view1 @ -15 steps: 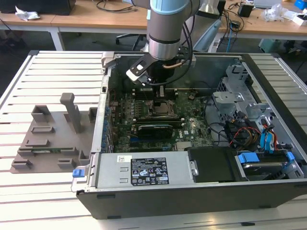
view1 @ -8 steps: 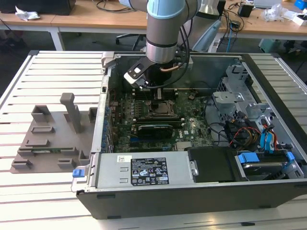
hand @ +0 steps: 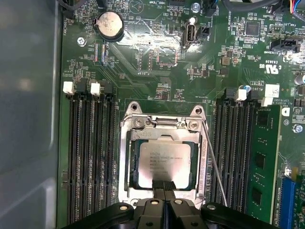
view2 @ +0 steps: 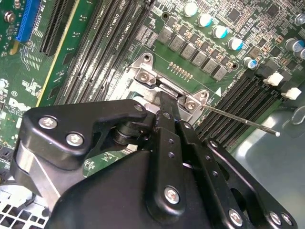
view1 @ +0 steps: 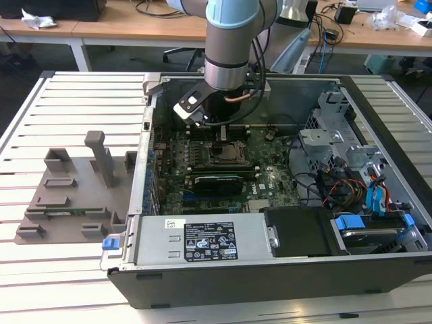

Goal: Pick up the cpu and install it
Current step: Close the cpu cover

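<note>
The cpu point(hand: 164, 164), a flat square chip with a pale silver top, lies flat inside the open metal socket frame point(hand: 125, 162) on the green motherboard point(hand: 157, 62). My gripper point(hand: 162, 185) is shut, its two thin black fingers pressed together with their tips at one edge of the cpu's top. I cannot tell whether they touch it. In the second wrist view the gripper point(view2: 167, 102) reaches down to the socket frame point(view2: 145, 71). In the exterior view the arm point(view1: 229, 40) stands over the socket point(view1: 226, 152) inside the open computer case.
The socket's thin wire lever point(hand: 215, 164) stands loose beside the frame. Black memory slots point(hand: 90, 157) flank the socket on both sides. A long black card point(view1: 216, 182), power supply point(view1: 202, 244) and drive cage point(view1: 337, 135) fill the case. A grey fixture point(view1: 74, 189) lies at the exterior view's left.
</note>
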